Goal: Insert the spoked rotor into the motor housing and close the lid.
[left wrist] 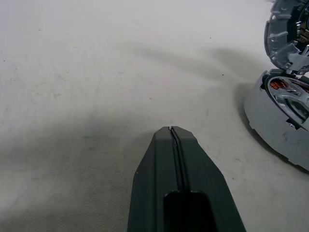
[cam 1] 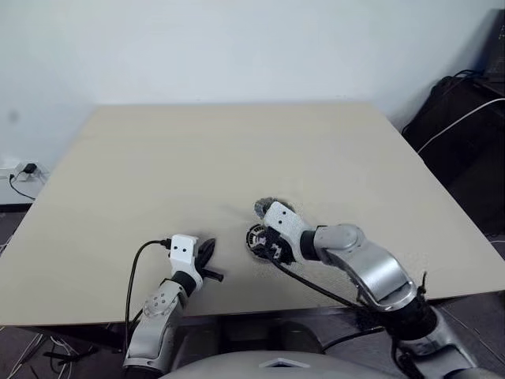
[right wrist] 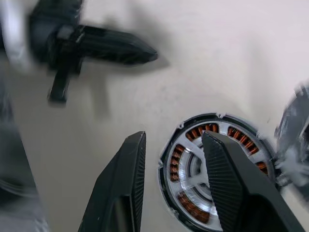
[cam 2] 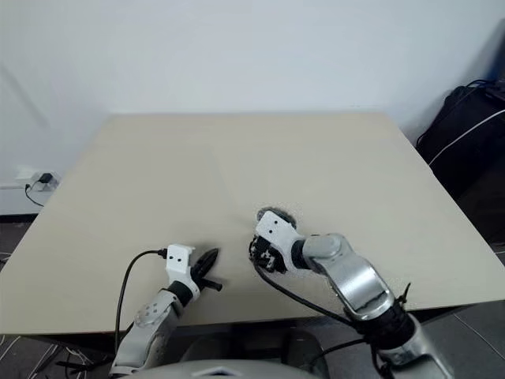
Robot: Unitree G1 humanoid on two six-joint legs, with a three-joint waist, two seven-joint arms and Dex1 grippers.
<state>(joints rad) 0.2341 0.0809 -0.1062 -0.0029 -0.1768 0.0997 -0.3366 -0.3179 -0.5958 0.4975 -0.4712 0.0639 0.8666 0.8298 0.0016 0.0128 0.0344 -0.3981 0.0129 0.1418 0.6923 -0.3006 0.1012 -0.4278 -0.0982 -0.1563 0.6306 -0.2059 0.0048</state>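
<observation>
The motor housing (right wrist: 190, 207) sits on the table (cam 1: 237, 158) near its front edge, with orange coils ringing the inside of its rim. The silver spoked rotor (right wrist: 190, 169) lies inside it. The grey lid (left wrist: 282, 29) stands raised at the far side of the housing (left wrist: 270, 116). My right gripper (right wrist: 175, 137) hovers just above the housing, open and holding nothing, one finger over the rotor. My left gripper (cam 1: 211, 251) rests low over the table to the left of the housing, shut and empty, its tip (left wrist: 170, 129) pointing toward the back of the table.
A black bag (cam 1: 458, 118) with a white cable sits on the floor past the table's right edge. A wall socket (cam 1: 24, 170) is at the far left. A black cable (cam 1: 134, 268) loops from my left wrist. Bare tabletop stretches behind the housing.
</observation>
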